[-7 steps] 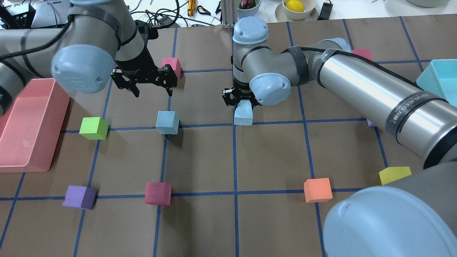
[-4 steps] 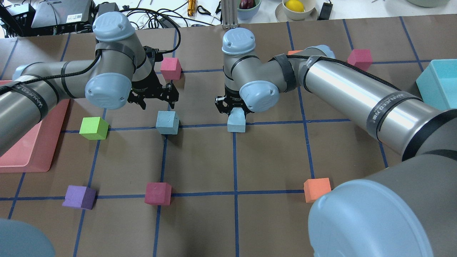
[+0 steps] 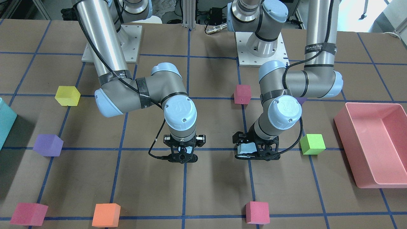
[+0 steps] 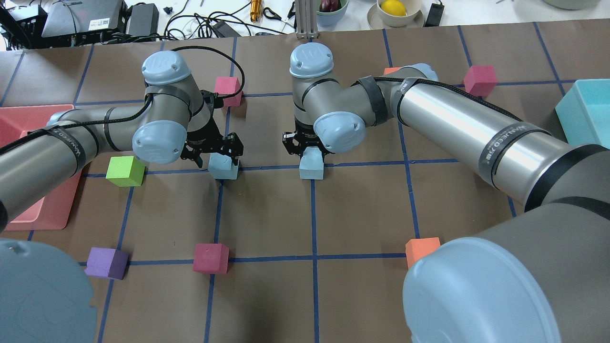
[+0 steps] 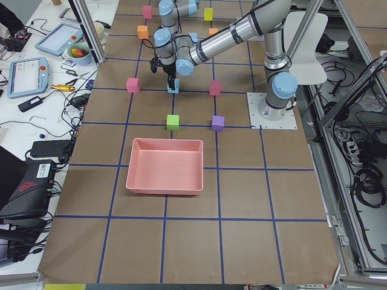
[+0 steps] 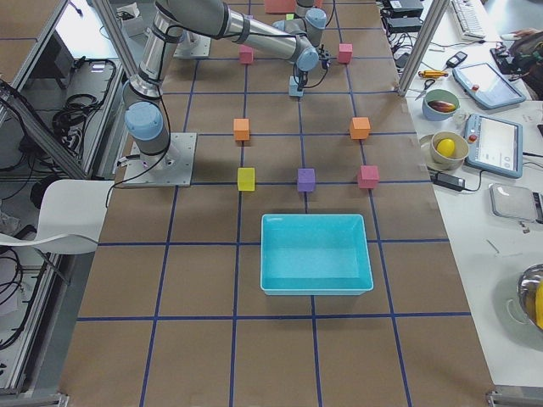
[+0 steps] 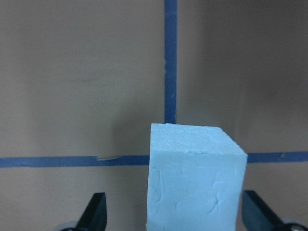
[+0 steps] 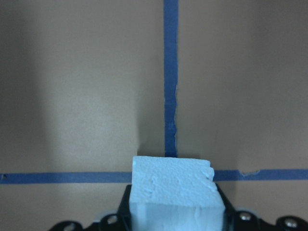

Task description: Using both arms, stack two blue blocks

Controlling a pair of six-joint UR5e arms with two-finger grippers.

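One pale blue block (image 4: 223,168) sits on a tape crossing left of centre. My left gripper (image 4: 215,151) is open and down around it; the left wrist view shows the block (image 7: 195,178) between the spread fingertips (image 7: 96,211), with a gap on each side. It also shows in the front view (image 3: 247,148). My right gripper (image 4: 305,143) is shut on the second blue block (image 4: 312,166), holding it low at the table's centre line; the right wrist view shows this block (image 8: 175,192) clamped between the fingers. In the front view the right gripper (image 3: 182,156) hides its block.
A pink tray (image 4: 47,209) lies at the left edge and a teal box (image 4: 584,114) at the right edge. A green cube (image 4: 125,170) stands just left of the left gripper. Magenta cubes (image 4: 228,89) (image 4: 211,258), a purple cube (image 4: 106,263) and an orange cube (image 4: 421,250) lie around.
My left arm has come down and forward, so its open gripper now straddles the left blue block. My right gripper has carried its blue block a little to the left.
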